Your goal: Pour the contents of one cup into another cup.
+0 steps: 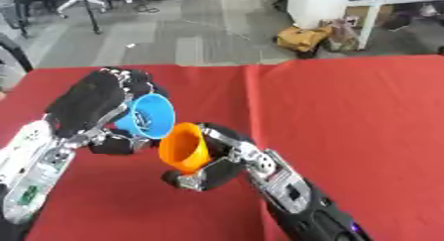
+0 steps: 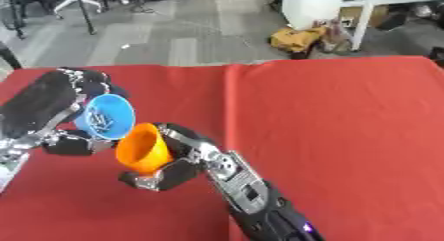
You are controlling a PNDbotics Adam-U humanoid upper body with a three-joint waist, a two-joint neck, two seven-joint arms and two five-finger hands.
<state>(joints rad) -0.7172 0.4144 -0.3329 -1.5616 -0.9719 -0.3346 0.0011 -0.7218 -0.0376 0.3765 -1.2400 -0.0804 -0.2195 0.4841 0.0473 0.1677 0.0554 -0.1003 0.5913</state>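
My left hand (image 1: pixel 91 103) is curled round a blue cup (image 1: pixel 149 115), tipped on its side with its mouth facing right toward the orange cup. Small pale contents show inside the blue cup (image 2: pixel 106 117). My right hand (image 1: pixel 212 160) is shut on an orange cup (image 1: pixel 183 147), held tilted just right of and below the blue cup's rim. The two rims nearly touch. Both cups hang above the red tablecloth (image 1: pixel 347 116).
The red cloth covers the whole table, with a fold line (image 1: pixel 251 101) running down its middle. Beyond the far edge lie grey floor, chair legs, a white shelf post (image 1: pixel 368 17) and a yellow bag (image 1: pixel 304 36).
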